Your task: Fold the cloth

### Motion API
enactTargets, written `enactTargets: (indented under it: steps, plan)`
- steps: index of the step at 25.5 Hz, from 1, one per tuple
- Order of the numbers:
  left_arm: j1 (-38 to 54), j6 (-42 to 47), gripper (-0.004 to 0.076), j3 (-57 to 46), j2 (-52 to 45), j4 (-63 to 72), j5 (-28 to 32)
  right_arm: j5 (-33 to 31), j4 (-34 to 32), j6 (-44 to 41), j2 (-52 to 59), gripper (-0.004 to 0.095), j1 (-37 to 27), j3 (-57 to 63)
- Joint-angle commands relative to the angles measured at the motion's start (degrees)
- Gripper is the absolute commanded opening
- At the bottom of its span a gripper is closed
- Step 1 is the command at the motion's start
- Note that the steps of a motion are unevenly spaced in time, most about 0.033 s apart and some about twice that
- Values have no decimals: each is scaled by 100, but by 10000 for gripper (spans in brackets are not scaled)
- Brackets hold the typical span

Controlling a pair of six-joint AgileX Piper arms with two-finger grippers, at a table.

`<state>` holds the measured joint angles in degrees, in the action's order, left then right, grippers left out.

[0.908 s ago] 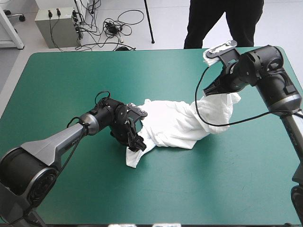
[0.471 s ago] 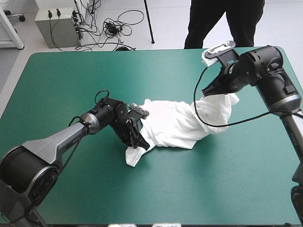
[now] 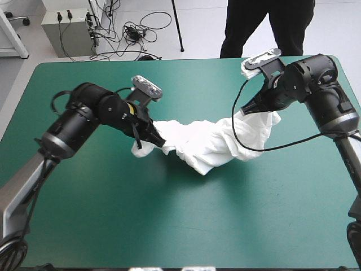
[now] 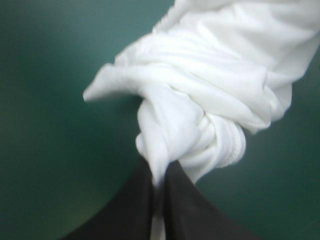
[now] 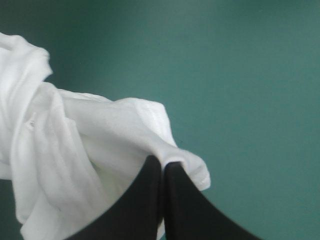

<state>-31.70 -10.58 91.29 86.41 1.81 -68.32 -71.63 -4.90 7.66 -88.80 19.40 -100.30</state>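
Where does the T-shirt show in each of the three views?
High view: the T-shirt, a twisted band strung between the left gripper and the right gripper, mid-table.
Left wrist view: bunched, clamped in the gripper and ahead of it.
Right wrist view: one edge clamped, the rest beside the gripper.
Shared landmark: the teal-green cover behind it.

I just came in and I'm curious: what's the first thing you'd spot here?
A white T-shirt is strung like a twisted rope over the middle of the teal-green table. The left gripper is shut on one end and the right gripper on the other, nearer the far edge, so the middle sags down.
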Motion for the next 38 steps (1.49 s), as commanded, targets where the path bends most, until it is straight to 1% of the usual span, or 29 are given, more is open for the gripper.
enactTargets:
  steps: [1,3,6,8,14,15,17,18,21,24,25,29,33,36,38]
  plan:
    - [-23,218,-9,800,-586,-264,-82,15,-112,-48,370,-17,13,-367]
    - [-23,233,-9,1155,-759,-292,-82,15,-97,-97,475,-17,13,-539]
    - [-23,241,-9,2068,-1150,-282,-137,15,-87,-206,851,-17,13,-951]
    - [-23,241,-9,2301,-1289,-270,-180,15,-26,-206,1048,-17,13,-1054]
    - [-23,241,-9,2521,-1711,-76,-436,15,191,-206,1676,-17,13,-1082]
    - [-23,241,-9,2521,-1770,-62,-550,15,269,-206,1753,-17,13,-1082]
    - [-23,363,-9,2407,-1933,-7,-550,15,559,-206,1987,-17,13,-1030]
    - [-23,363,-9,2307,-2009,125,-550,15,747,-206,2095,-17,13,-942]
    - [-23,489,-9,1810,-2226,289,-560,15,1038,-194,2349,-17,13,-485]
    - [-23,628,-9,815,-2543,637,-560,15,1172,-194,2638,-17,13,455]
    - [-23,628,-9,624,-2584,677,-560,15,1183,-194,2690,-17,13,698]
    - [-23,628,-9,-190,-2673,659,-560,15,1158,-131,2744,-17,13,1550]
    - [-23,653,-9,-970,-2602,355,-474,63,1118,-45,2595,-17,13,2191]
    - [-13,653,-9,-1491,-2469,35,-304,264,968,13,2417,-17,13,2490]
    - [-13,677,-9,-1797,-2373,-122,-93,468,732,13,2259,-17,13,2578]
